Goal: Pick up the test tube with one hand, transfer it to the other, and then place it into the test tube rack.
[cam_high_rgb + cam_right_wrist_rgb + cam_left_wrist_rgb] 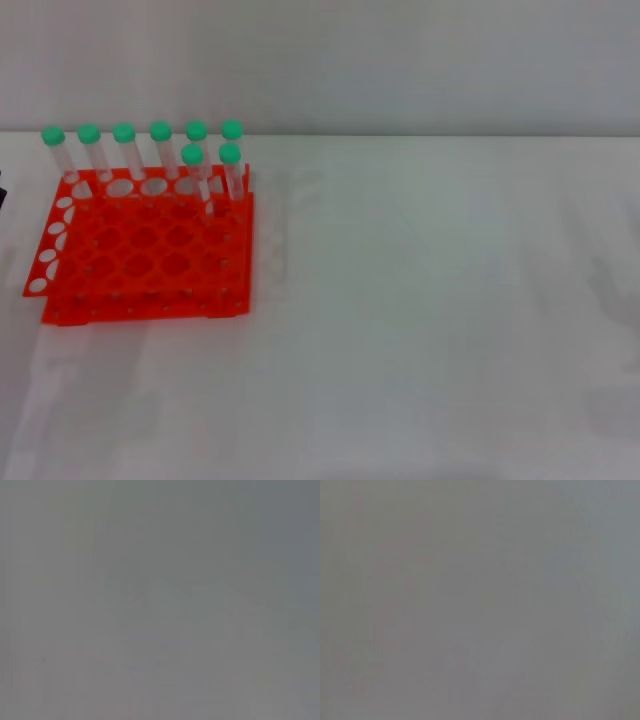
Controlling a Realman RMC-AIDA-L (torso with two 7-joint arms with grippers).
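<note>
The orange-red test tube rack (pixel 150 265) sits on the white table at the left in the head view. Several clear test tubes with green caps stand upright in it. Most of them stand in a row along its far edge (pixel 124 150). Two stand one row nearer, at the right end (pixel 231 172). I see no loose tube lying on the table. Neither gripper shows in the head view. Both wrist views show only a plain grey field with nothing to make out.
The white table (pixel 430 300) stretches to the right of and in front of the rack, against a pale wall. A small dark sliver (pixel 2 190) shows at the left edge beside the rack; I cannot tell what it is.
</note>
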